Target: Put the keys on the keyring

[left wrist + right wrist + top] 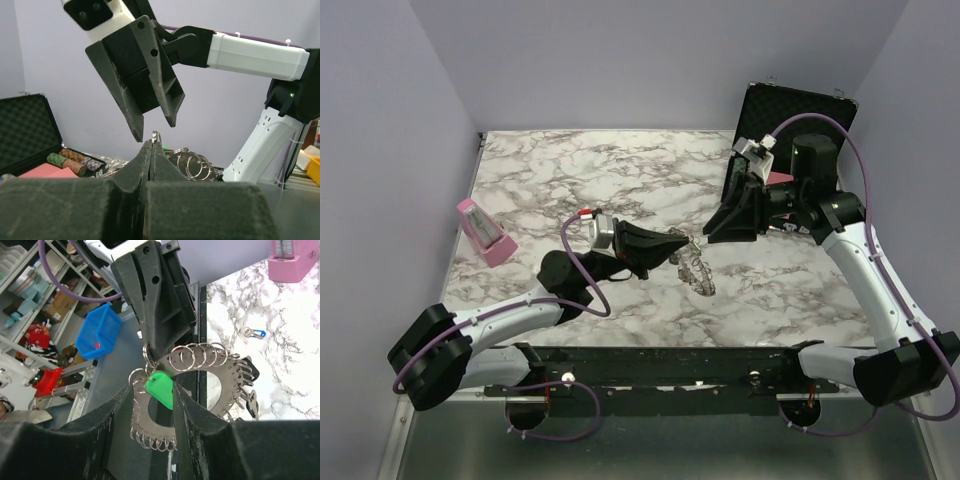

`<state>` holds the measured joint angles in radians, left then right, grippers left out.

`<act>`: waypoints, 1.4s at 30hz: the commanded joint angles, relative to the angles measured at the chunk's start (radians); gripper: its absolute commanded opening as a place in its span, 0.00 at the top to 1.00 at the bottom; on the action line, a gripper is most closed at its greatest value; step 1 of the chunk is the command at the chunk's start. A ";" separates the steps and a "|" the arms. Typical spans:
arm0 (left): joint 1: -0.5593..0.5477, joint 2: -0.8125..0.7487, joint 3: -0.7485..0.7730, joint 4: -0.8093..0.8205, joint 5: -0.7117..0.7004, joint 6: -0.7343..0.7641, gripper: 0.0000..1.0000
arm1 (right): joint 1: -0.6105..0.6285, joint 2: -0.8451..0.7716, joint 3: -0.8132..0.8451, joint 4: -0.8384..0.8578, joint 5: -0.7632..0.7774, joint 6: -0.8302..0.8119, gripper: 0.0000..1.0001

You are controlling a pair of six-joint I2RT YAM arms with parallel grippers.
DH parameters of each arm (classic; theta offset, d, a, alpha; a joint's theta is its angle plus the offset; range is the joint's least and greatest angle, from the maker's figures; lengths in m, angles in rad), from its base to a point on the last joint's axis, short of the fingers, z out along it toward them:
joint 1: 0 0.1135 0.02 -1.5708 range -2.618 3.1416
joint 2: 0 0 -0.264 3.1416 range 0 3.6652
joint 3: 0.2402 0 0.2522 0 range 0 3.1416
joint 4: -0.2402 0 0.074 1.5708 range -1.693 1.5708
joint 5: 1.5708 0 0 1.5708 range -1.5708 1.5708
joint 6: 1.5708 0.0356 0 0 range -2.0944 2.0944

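The keyring (225,371) (695,268) is a flat silvery ring with several small split rings round its rim. It hangs in the air between the two grippers. My left gripper (151,144) is shut on one small split ring (156,136) at the keyring's edge. It comes in from above in the right wrist view (150,347). A green-headed key (161,388) hangs from a split ring between the spread fingers of my right gripper (153,396), which is open. A black-headed key (252,371) hangs on the keyring's right side. A blue-headed key (256,333) lies on the marble table.
An open black case (795,110) stands at the back right, with striped poker chips (70,159) inside it. A pink object (485,232) sits at the table's left edge. My right gripper (154,131) hovers just beside the left fingertips.
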<state>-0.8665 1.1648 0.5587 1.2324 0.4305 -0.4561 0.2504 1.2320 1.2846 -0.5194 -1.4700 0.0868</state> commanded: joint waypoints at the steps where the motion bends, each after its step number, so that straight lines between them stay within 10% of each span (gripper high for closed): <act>1: -0.012 0.026 0.026 0.121 -0.067 -0.076 1.00 | 0.013 -0.006 0.028 0.050 -0.001 0.030 0.56; 42: -0.052 -0.037 0.014 0.015 -0.306 -0.135 1.00 | 0.104 -0.008 0.018 -0.102 0.178 -0.213 1.00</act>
<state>-0.9169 1.1610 0.5587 1.1446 0.1902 -0.5659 0.3401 1.2324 1.3193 -0.5888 -1.2976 -0.1001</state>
